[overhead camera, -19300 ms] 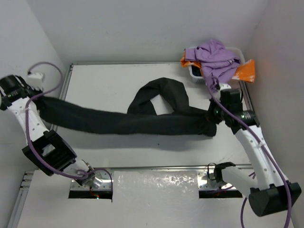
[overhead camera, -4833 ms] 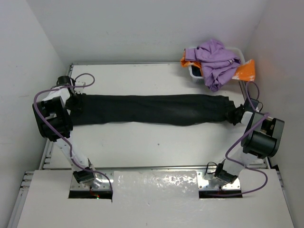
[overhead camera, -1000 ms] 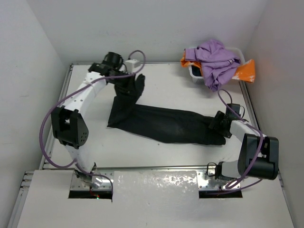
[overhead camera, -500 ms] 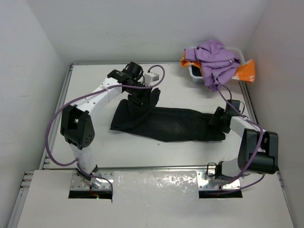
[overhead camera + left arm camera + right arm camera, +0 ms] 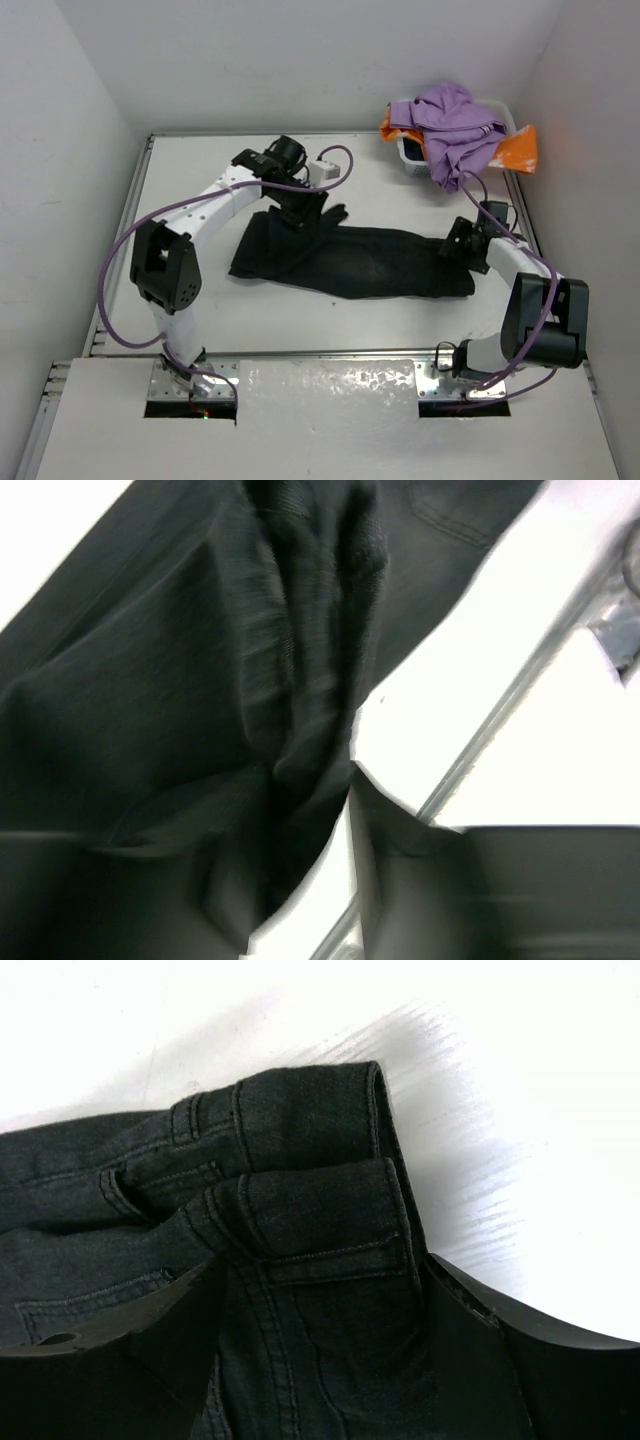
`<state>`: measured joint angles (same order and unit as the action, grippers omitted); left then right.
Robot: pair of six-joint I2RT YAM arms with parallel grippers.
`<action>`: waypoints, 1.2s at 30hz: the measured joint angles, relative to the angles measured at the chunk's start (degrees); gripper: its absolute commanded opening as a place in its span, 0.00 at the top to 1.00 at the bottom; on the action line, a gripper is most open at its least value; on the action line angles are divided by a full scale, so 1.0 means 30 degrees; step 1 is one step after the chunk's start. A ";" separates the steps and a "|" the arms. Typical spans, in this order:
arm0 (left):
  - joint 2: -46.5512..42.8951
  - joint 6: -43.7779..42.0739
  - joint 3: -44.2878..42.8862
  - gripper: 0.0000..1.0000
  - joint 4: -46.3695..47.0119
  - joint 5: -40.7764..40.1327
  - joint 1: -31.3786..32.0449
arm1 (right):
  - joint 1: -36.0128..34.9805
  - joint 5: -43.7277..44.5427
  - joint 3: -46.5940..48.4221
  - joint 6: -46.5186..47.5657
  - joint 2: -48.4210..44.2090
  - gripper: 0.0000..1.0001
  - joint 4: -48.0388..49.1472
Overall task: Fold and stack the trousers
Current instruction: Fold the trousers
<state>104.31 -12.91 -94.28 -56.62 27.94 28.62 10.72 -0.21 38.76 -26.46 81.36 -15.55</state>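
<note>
The black trousers [image 5: 380, 265] lie across the middle of the table, the leg ends doubled back over the left part. My left gripper [image 5: 308, 208] hovers just above that folded-over end. In the left wrist view its jaws [image 5: 290, 830] stand apart; dark bunched fabric [image 5: 300, 660] hangs by one finger, and bare table shows between it and the other finger [image 5: 400, 860]. My right gripper [image 5: 460, 245] is at the waistband end. Seen from the right wrist, it [image 5: 320, 1310] is open, its fingers wide on either side of the flat waistband [image 5: 320, 1210].
A white bin [image 5: 410, 150] at the back right holds a purple garment [image 5: 455, 120] and an orange cloth [image 5: 515, 150]. A metal rail [image 5: 330, 352] runs along the table's near edge, another along the left side [image 5: 125, 240].
The left arm swung right and down, laying the leg ends over the trousers, and its jaws have parted. The right gripper came down and opened wide.
</note>
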 measured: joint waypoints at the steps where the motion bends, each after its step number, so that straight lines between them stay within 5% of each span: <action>1: 0.0182 0.0182 -0.0022 0.52 0.0240 0.0415 0.0124 | 0.0000 -0.0007 0.0109 0.0080 0.0000 0.26 -0.0175; 3: 0.0991 0.0605 -0.0532 0.50 0.0495 0.1348 0.0539 | 0.0000 0.0000 0.0474 0.0262 -0.0029 0.24 -0.0641; 5: 0.2251 0.0517 -0.1749 0.34 0.0517 0.2237 0.1086 | 0.0000 0.0007 0.0940 0.0408 -0.0204 0.24 -0.1115; 7: 0.3606 0.0168 -0.3337 0.29 0.0364 0.3235 0.1887 | 0.0000 0.0000 0.1545 0.0561 -0.0576 0.23 -0.1581; 11: 0.4415 -0.1333 -0.5566 0.28 -0.1005 0.5202 0.3395 | -0.0073 0.0066 0.2900 0.0947 -0.1923 0.25 -0.2426; 17: 0.2747 -0.4138 -0.7781 0.29 -0.3162 0.5880 0.3657 | -0.1821 0.0393 0.3883 0.0765 -0.3861 0.42 -0.2703; 20: 0.0576 -0.4211 -0.6207 0.31 -0.2834 0.5399 0.1698 | -0.4889 0.0517 0.4022 -0.0313 -0.3687 0.46 -0.2484; 23: -0.1479 -0.3796 -0.3628 0.40 -0.1843 0.4605 -0.2441 | -0.7774 0.0219 0.4364 -0.1698 -0.2237 0.45 -0.1894; 28: -0.2237 -0.2572 0.1362 0.50 0.0852 0.1406 -0.8772 | -1.0877 -0.1515 0.5821 -0.2667 0.1887 0.28 0.0175; 36: -0.1588 -0.1144 0.5260 0.34 0.3016 -0.0670 -1.0163 | -1.1781 -0.5442 1.3981 -0.2506 0.9785 0.24 0.1676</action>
<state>99.55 -16.34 -78.50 -47.57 25.93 -1.87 -24.62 -16.53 80.71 -33.98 110.72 -10.52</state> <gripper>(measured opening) 0.637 0.752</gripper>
